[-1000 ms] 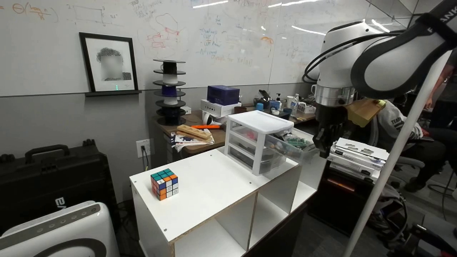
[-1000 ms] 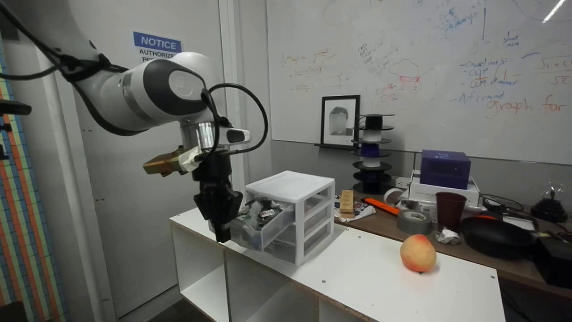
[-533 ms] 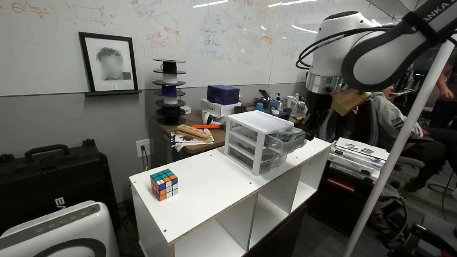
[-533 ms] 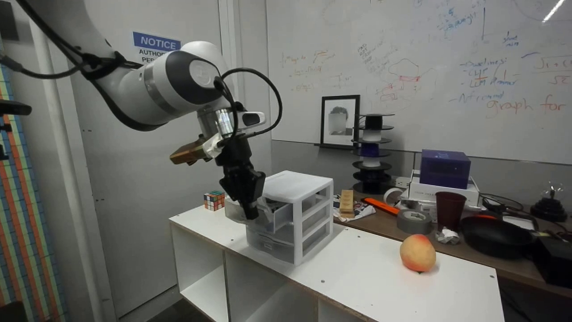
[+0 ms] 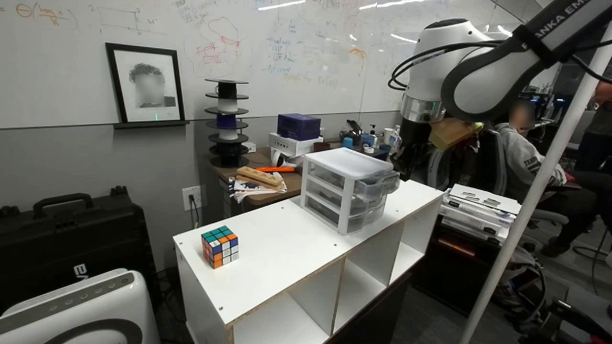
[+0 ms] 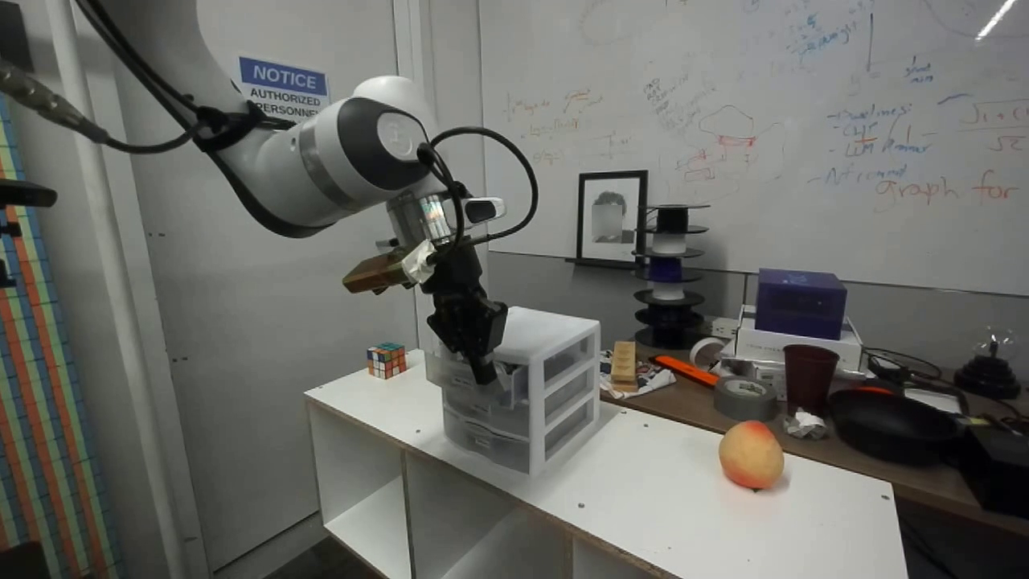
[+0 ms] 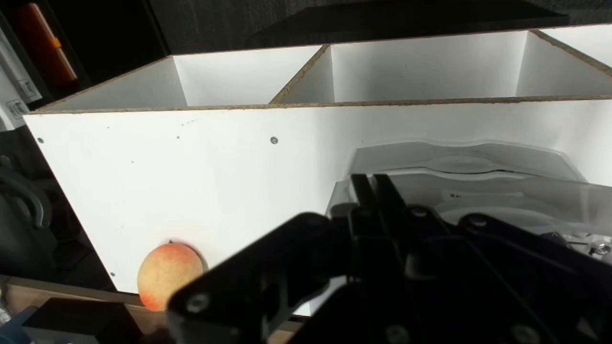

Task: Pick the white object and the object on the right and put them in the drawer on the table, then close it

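Across the white table (image 6: 683,498), going rightward in an exterior view, can see a Rubik's cube (image 6: 387,361) near the left end, then the gripper (image 6: 484,378) leaning, with jaws clenched together, at the front of the partly pulled-out top drawer (image 6: 446,374); cannot tell if touching. Just behind, can see the small white chest (image 6: 555,331); rightmost, well apart, a yellow-red fruit (image 6: 752,456).

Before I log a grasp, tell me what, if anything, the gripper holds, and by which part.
The gripper holds nothing: its jaws are shut with nothing visible between them, close to the top drawer.
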Tool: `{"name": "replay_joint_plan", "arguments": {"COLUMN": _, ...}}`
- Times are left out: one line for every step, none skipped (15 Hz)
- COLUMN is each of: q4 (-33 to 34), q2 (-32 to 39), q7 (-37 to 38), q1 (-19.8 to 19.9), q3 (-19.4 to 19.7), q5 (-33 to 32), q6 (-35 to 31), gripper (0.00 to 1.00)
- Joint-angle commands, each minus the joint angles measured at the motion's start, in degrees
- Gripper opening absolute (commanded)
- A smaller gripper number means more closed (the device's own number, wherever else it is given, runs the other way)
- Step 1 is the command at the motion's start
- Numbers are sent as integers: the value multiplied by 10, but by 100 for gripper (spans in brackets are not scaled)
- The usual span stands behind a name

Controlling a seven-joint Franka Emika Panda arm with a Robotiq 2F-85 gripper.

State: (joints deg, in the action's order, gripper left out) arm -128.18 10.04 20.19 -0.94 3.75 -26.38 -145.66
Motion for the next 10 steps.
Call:
{"name": "replay_joint_plan", "arguments": {"q4": 13, "q2": 11, "q7": -28, "q1": -4, "q3": -5, "q5": 28, "q6": -22, "gripper": 9}}
{"name": "replay_joint_plan", "arguments": {"q4": 7, "q2": 9, "q7": -42, "q1": -4, "q3": -10, "q5": 38, "q6": -26, "gripper": 9}}
{"name": "replay_joint_plan", "arguments": {"q4": 3, "q2": 10, "q7": -45, "q1": -6, "q3": -11, "q5": 37, "q6": -35, "gripper": 9}}
{"name": "replay_joint_plan", "arguments": {"q4": 4, "q2": 14, "q7": -37, "q1": -9, "q3": -8, "q5": 27, "q6": -43, "gripper": 9}}
{"name": "replay_joint_plan", "arguments": {"q4": 9, "q2": 21, "q7": -12, "q1": -15, "q3": 0, "q5": 0, "q6": -57, "gripper": 9}}
{"name": "replay_joint_plan", "arguments": {"q4": 12, "q2": 27, "q7": 4, "q1": -18, "q3": 6, "q5": -19, "q6": -67, "gripper": 9}}
{"name": "replay_joint_plan", "arguments": {"q4": 16, "q2": 35, "q7": 22, "q1": -22, "q3": 14, "q5": -47, "q6": -80, "gripper": 9}}
{"name": "replay_joint_plan", "arguments": {"q4": 21, "q2": 42, "q7": 45, "q1": -27, "q3": 25, "q5": -81, "q6": -95, "gripper": 9}}
{"name": "replay_joint_plan", "arguments": {"q4": 26, "q2": 49, "q7": 71, "q1": -33, "q3": 35, "q5": -113, "q6": -105, "gripper": 9}}
{"name": "replay_joint_plan", "arguments": {"q4": 28, "q2": 54, "q7": 99, "q1": -38, "q3": 46, "q5": -146, "q6": -120, "gripper": 9}}
